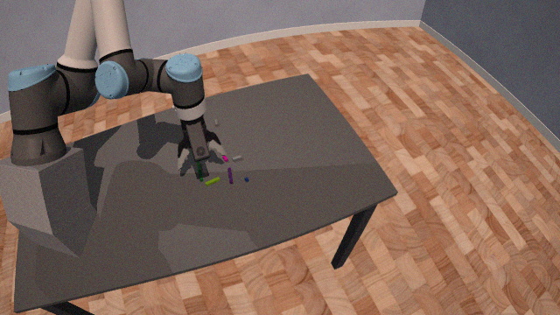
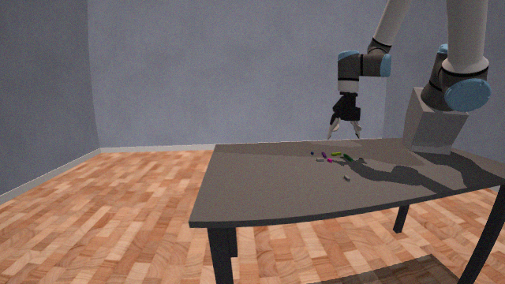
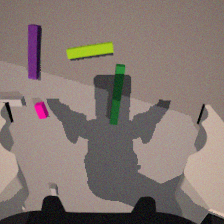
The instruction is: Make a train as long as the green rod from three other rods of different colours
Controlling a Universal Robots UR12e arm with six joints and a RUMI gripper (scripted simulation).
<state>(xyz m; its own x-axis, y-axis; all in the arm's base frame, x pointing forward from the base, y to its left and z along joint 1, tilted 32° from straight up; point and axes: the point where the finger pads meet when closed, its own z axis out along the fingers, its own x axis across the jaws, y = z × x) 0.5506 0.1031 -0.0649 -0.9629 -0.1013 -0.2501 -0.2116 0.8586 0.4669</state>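
Note:
The green rod [image 1: 199, 171] [image 2: 347, 157] [image 3: 117, 94] lies flat on the grey table [image 1: 284, 131] [image 2: 276, 189]. My gripper [image 1: 199, 154] [image 2: 344, 132] [image 3: 105, 104] is open and empty and hangs well above the green rod. The lime rod [image 1: 213, 180] [image 2: 335, 154] [image 3: 90, 51] lies just beyond the green rod's far end. The purple rod [image 1: 230, 175] [image 2: 323, 155] [image 3: 33, 51] lies beside it. The magenta rod [image 1: 225, 158] [image 2: 330, 160] [image 3: 41, 110] and a grey rod [image 1: 237, 157] [image 2: 319, 159] lie close together. The blue rod [image 1: 247, 179] [image 2: 312, 153] lies apart. No rods touch end to end.
A second grey rod [image 1: 216, 122] [image 2: 347, 177] lies alone, away from the cluster. The arm's grey base block [image 1: 48, 192] [image 2: 430, 126] stands at one end of the table. The arm's shadow falls over the green rod.

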